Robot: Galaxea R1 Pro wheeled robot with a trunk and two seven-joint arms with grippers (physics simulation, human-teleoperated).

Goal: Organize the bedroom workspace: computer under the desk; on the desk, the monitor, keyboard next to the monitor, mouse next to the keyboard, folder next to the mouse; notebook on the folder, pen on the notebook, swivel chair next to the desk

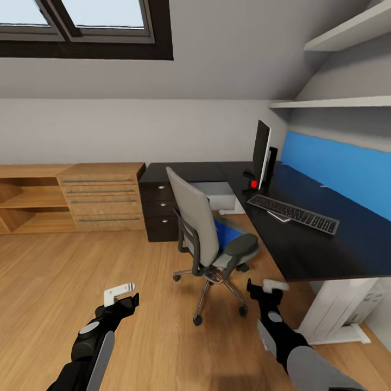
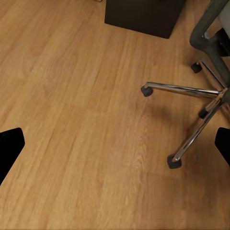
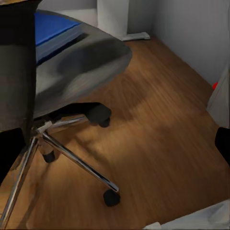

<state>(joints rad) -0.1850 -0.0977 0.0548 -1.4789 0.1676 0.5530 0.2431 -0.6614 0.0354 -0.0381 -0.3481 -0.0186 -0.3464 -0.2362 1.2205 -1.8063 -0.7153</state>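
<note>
Resting on the swivel chair (image 1: 209, 233), a blue folder (image 1: 226, 232); both hands spread, empty

I note a wooden floor (image 1: 65, 282) of light planks running across the room. Against the far wall I record a low wooden drawer unit (image 1: 102, 196) with four drawers, and open wooden shelving (image 1: 27, 201) adjoining its side. A dark drawer cabinet (image 1: 158, 209) stands just beside the wooden unit. Overhead, a skylight window (image 1: 81, 21) sits in the sloped ceiling. Two white wall shelves (image 1: 336, 70) are mounted above a blue wall panel (image 1: 342, 163).
</note>
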